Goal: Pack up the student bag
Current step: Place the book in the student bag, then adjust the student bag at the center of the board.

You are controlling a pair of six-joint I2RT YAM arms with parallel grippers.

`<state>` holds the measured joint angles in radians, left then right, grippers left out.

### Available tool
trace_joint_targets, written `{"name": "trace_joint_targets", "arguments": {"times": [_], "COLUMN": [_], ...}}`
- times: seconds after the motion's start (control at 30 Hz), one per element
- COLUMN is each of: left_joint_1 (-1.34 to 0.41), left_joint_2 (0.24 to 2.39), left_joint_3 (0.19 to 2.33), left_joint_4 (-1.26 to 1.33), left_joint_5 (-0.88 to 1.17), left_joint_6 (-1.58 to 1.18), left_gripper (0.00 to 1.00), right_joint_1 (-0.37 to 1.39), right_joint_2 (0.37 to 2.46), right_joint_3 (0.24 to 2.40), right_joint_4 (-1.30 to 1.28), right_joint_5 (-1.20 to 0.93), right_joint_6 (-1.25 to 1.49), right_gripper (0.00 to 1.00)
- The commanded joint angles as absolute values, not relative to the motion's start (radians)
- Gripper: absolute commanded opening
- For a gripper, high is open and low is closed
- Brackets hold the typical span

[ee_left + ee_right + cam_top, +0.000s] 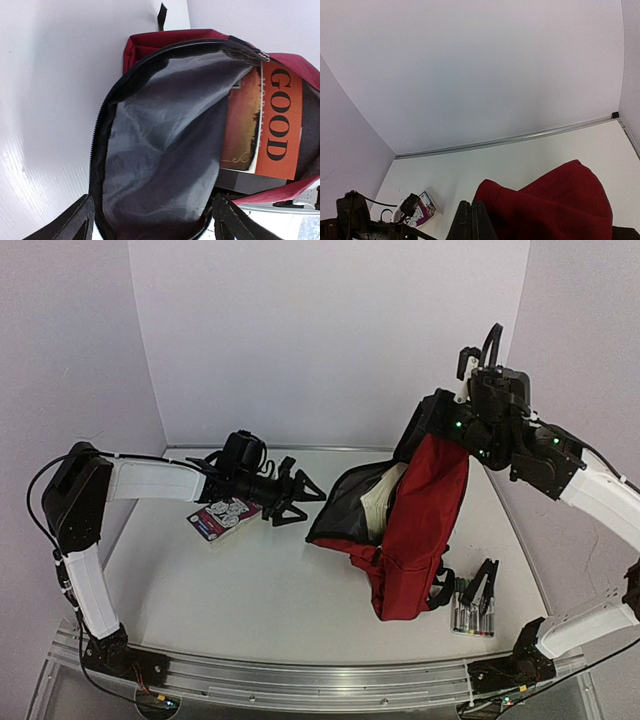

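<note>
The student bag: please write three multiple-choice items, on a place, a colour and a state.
1. The orange book is: A) inside the student bag B) on the table C) in a gripper
2. Its outer fabric is: A) blue B) dark red C) green
3. The left gripper is: A) open B) shut on the book C) shut on a strap
1 A: cover shows in its open mouth. 2 B: red in every view. 3 A: fingers spread apart.
</note>
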<state>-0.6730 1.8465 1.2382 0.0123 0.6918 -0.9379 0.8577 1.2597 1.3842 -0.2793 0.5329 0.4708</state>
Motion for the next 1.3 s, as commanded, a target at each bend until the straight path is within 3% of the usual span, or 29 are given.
{"name": "trace_joint_targets", "arguments": {"times": [0.0, 0.47, 0.53, 0.6, 0.67, 0.77, 1.03, 1.27], "left_joint_1": [-0.671, -0.757, -0.762, -0.76, -0.753, -0.727, -0.698, -0.699], "left_joint_2": [1.872, 2.027, 2.033, 2.024, 2.002, 1.919, 1.64, 1.589], "left_joint_3": [1.215, 1.26, 1.251, 1.218, 1.197, 1.197, 1.426, 1.658], "left_joint_4": [0.159, 0.299, 0.399, 0.524, 0.636, 0.673, 0.238, 0.044], "left_joint_5": [0.738, 0.835, 0.854, 0.866, 0.864, 0.842, 0.753, 0.787], "left_joint_6": [-1.011, -1.125, -1.173, -1.253, -1.31, -1.299, -0.919, -0.783], "left_gripper": [0.81, 0.82, 0.66, 0.39, 0.19, 0.01, 0.0, 0.0], "right_joint_1": [0.852, 0.852, 0.852, 0.851, 0.852, 0.852, 0.852, 0.845], "right_joint_2": [1.214, 1.219, 1.218, 1.216, 1.215, 1.215, 1.246, 1.301], "right_joint_3": [1.385, 1.398, 1.397, 1.396, 1.396, 1.393, 1.405, 1.452], "right_joint_4": [-0.256, -0.256, -0.256, -0.256, -0.256, -0.256, -0.255, -0.238], "right_joint_5": [0.548, 0.544, 0.546, 0.548, 0.549, 0.548, 0.534, 0.513], "right_joint_6": [0.478, 0.47, 0.471, 0.47, 0.469, 0.468, 0.464, 0.447], "right_gripper": [0.0, 0.0, 0.0, 0.0, 0.0, 0.0, 0.0, 0.0]}}
